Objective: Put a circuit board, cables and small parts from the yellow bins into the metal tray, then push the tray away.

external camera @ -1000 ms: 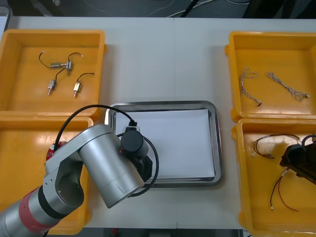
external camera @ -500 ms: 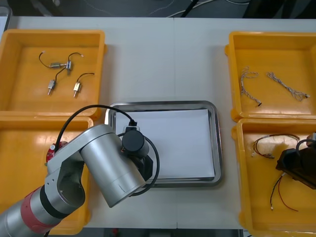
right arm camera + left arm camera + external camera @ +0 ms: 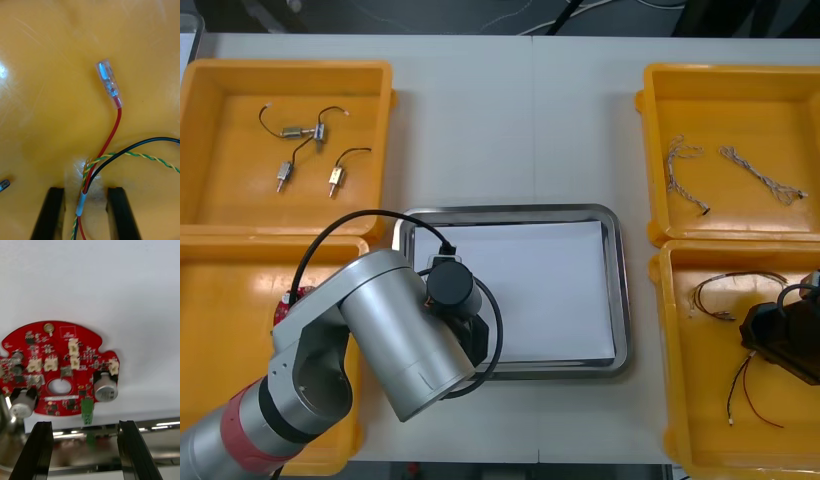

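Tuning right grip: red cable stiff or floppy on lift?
Probably floppy: the red cable is thin and curves between the right gripper's open fingers. It crosses a black cable and a twisted cable, so those may drag along. Left gripper hangs over the tray.

Over the past second the right gripper [image 3: 770, 340] has slid slightly toward the table's near edge and the robot's left within the near right yellow bin [image 3: 672, 380]. It has apparently sunk closer over the red and yellow cable [image 3: 743, 385].
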